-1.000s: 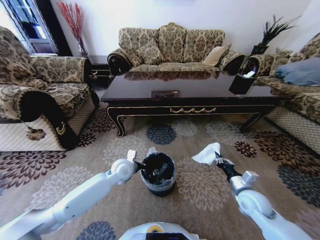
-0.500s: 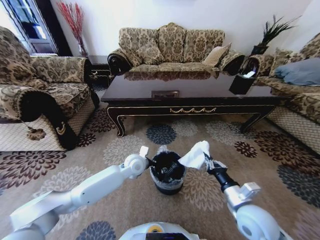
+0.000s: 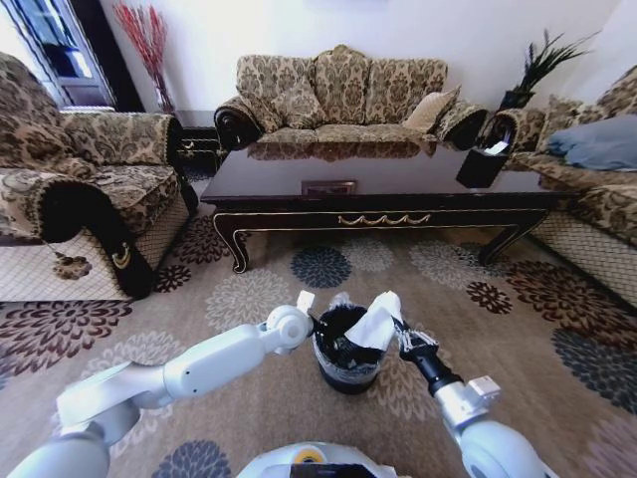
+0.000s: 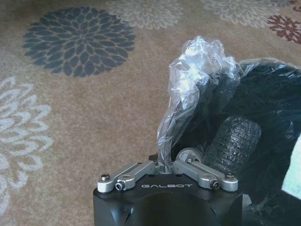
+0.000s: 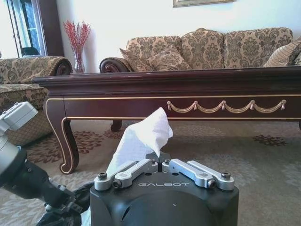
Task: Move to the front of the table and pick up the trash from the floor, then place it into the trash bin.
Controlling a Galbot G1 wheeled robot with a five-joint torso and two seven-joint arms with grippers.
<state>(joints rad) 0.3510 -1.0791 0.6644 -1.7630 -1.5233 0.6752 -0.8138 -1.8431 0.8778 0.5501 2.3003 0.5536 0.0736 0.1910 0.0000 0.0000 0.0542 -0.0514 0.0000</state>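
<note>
Right gripper, fingers pinched on crumpled white tissue, now over trash bin at lower centre of frame, a second ago well right of it; release judged the only step outstanding. Left gripper clamped on liner at bin rim. "GALBOT" legible on both gripper housings.

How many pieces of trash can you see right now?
2: a clear plastic bottle lying in the bin, and a white tissue held by the right gripper over the trash bin, whose liner the left gripper grips. More may lie hidden inside.
</note>
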